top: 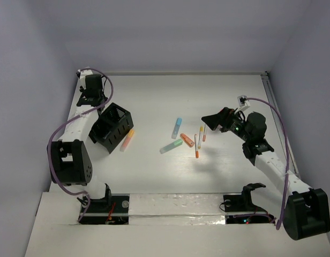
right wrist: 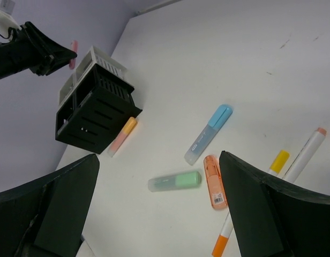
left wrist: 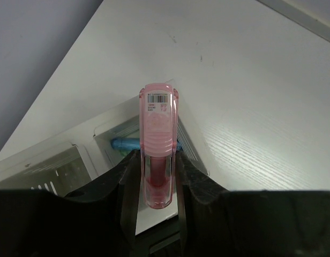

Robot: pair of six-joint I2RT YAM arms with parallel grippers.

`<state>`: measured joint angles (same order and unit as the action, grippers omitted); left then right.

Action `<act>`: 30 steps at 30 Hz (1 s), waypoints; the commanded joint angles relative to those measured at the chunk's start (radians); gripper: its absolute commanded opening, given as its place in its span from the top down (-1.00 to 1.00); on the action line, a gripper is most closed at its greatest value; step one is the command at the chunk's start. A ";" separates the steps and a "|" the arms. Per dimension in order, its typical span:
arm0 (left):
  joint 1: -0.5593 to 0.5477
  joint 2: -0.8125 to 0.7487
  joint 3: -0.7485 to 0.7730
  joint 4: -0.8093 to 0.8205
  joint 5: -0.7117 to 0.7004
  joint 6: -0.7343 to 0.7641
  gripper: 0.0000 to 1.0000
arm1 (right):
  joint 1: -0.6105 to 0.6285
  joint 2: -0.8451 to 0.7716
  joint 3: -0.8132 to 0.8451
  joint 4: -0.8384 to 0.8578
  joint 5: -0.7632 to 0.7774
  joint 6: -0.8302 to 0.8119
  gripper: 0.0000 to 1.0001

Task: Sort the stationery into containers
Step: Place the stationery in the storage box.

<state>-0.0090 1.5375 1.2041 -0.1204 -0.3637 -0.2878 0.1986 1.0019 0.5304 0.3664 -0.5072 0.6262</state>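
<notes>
While pinching the pink marker [left wrist: 158, 139] near its lower end with the left pincer [left wrist: 157, 176], hovers above the white mesh cups [left wrist: 109, 126] just beside the black organiser [top: 111, 127], at far left. Risks, on release, striking a cup rim or a wall between cups, then tipping onto the bench [top: 154, 96] or into the cup holding a blue item [left wrist: 122, 143], given the long free end and an aim seemingly over a rim. Holds the right pincer [right wrist: 158, 160] spread wide, gripping nothing, above the loose markers [right wrist: 174, 181] and pens [right wrist: 301, 155] mid-bench; may scatter them on descent. Shows a barcode label [left wrist: 158, 99] at the pink marker's upper end, digits too small to read; no brand legible.
</notes>
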 commanded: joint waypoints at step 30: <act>-0.339 -0.165 0.002 0.024 -0.104 0.033 0.20 | 0.019 -0.028 0.049 -0.004 0.062 -0.037 -1.00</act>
<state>-0.2474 1.4326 1.2030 -0.1379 -0.4980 -0.2447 0.2073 0.9997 0.5415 0.3435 -0.4820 0.6151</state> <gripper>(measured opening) 0.400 0.995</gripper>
